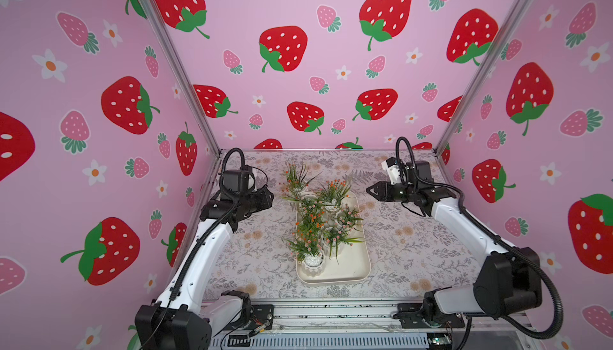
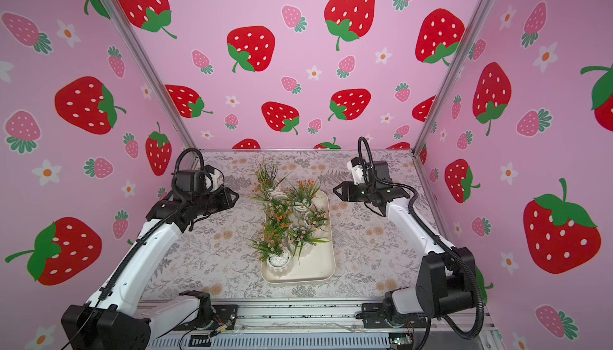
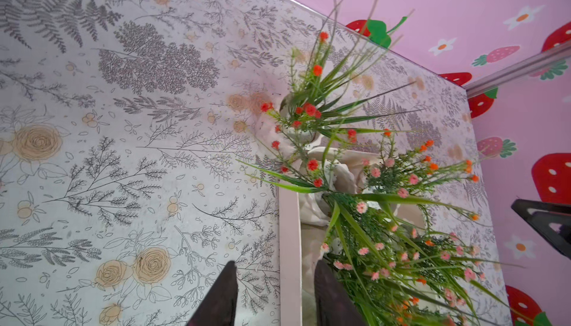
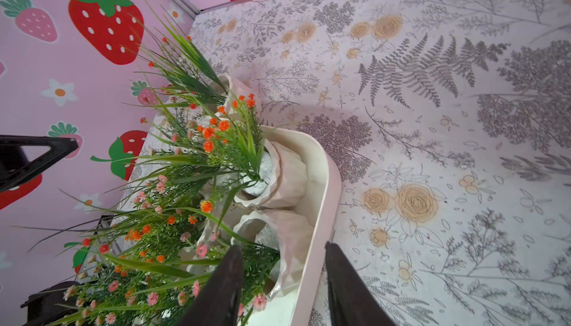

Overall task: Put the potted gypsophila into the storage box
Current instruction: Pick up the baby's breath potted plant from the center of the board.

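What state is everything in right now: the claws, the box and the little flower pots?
Left claw: open, empty.
Right claw: open, empty.
Storage box: on the table, partly filled.
Pots in the box: crowded together, nearest one upright.
Far pot: outside the box, by its far end.

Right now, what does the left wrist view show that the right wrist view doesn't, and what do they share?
Left wrist only: the open left gripper from behind its own fingers, the shallow cream-white plastic storage box's rim seen between them. Right wrist only: the open right gripper likewise, plus white pebbles in a twine-wrapped white ribbed pot. Both: the box, the green-sprigged potted gypsophila, the floral table cover, strawberry walls.
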